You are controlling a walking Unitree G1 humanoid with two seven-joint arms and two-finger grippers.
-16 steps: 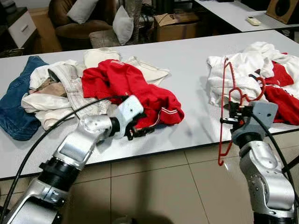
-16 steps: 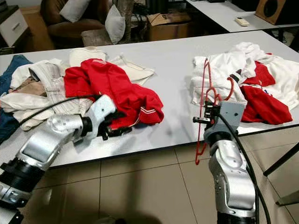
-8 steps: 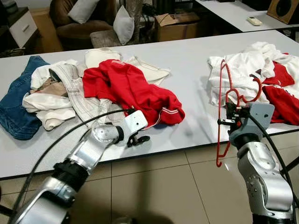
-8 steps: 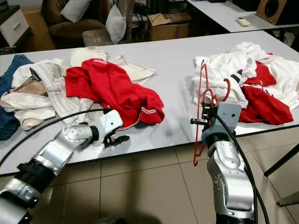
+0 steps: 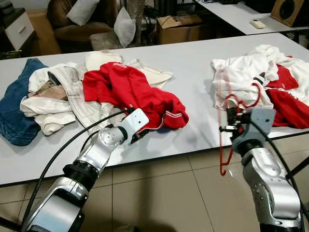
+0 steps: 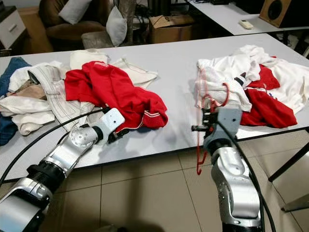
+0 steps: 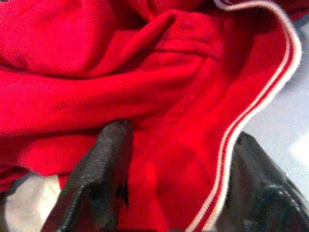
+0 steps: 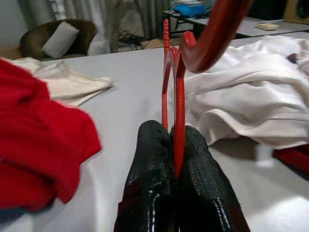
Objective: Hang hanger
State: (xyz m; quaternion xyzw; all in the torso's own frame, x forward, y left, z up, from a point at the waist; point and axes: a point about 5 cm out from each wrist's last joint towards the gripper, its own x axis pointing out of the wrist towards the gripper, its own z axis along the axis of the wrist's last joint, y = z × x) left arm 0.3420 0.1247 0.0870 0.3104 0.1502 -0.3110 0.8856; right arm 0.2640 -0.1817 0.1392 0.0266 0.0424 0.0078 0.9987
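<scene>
right gripper [image 8: 175, 145] pinches red hanger [image 5: 223, 130]; left gripper [image 7: 169, 188] reaches red shirt [image 5: 130, 89].

1. Our two arms: brushed silver metal, rounded segments, black rings at the joints.
2. L arm [image 5: 94, 157]: silver cylinder links, black collar near the elbow, boxy pale-grey wrist block.
3. Thick black cable loops alongside the L arm and reaches the wrist; a thinner one beside it.
4. R arm [image 5: 268, 186]: bulbous silver forearm w/ a dark seam, grey angular wrist housing on top.
5. Black cable runs down the R forearm.
6. Fingers [image 8: 149, 193] are long, black, w/ finely textured rubbery pads.
</scene>
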